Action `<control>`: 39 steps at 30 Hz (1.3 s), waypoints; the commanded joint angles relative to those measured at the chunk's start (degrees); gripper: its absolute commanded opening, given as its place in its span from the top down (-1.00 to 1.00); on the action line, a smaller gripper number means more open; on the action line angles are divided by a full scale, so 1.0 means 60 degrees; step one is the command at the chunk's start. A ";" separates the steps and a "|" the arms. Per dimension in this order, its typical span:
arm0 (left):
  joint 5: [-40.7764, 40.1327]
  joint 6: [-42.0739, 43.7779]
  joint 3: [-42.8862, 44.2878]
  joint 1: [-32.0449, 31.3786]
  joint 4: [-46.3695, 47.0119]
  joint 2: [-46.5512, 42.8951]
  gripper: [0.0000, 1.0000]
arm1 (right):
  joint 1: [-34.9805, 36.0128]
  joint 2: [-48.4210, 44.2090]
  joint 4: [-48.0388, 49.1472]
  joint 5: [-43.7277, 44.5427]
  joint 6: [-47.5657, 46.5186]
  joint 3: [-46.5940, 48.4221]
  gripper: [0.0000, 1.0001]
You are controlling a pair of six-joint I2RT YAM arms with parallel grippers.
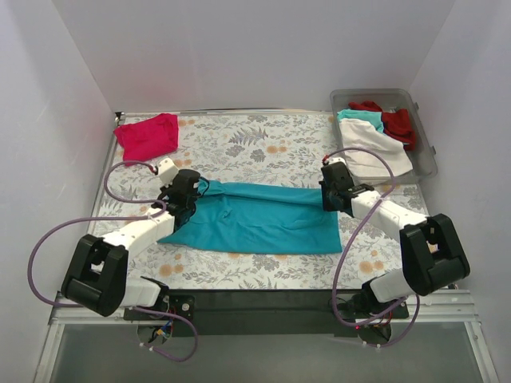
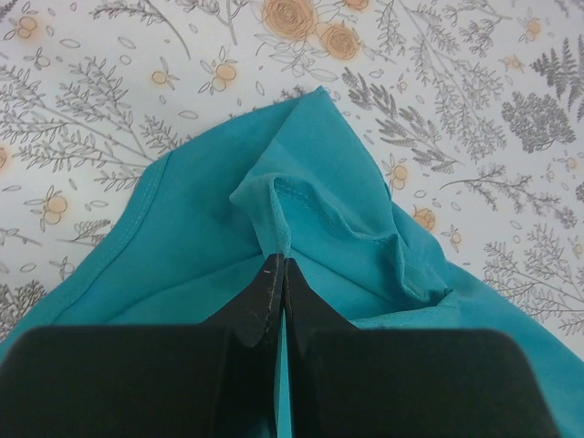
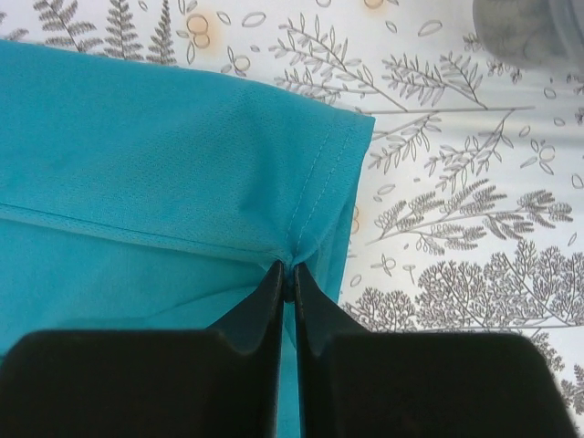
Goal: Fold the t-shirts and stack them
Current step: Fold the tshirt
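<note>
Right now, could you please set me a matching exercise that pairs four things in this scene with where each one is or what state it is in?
Things:
1. teal t-shirt
2. pink t-shirt
3. clear bin
4. left gripper

Places or states:
A. in the far right corner, holding white, teal and red clothes
B. shut on a bunched edge of teal fabric
C. stretched out in the middle, held at both ends
D. folded, lying in the far left corner

Pairs: 1-C, 2-D, 3-A, 4-B
</note>
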 commanded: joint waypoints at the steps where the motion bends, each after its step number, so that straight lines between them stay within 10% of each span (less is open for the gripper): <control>1: -0.0806 -0.0386 -0.0213 -0.0248 -0.0657 -0.0622 1.00 | 0.0019 -0.0680 -0.0255 0.0160 0.0248 -0.0323 0.97; 34: -0.2125 -0.2701 -0.1386 -0.1816 -0.2783 -0.2542 1.00 | 0.0239 -0.3041 -0.1282 -0.0321 0.0365 -0.1554 0.97; 35: -0.2096 -0.2701 -0.1357 -0.1845 -0.2812 -0.2643 1.00 | 0.0254 -0.3055 -0.1296 -0.0555 0.0351 -0.1568 0.56; 39: -0.2095 -0.2965 -0.1210 -0.2370 -0.3383 -0.3550 0.37 | 0.0342 -0.3450 -0.1486 -0.0543 0.0336 -0.1525 0.07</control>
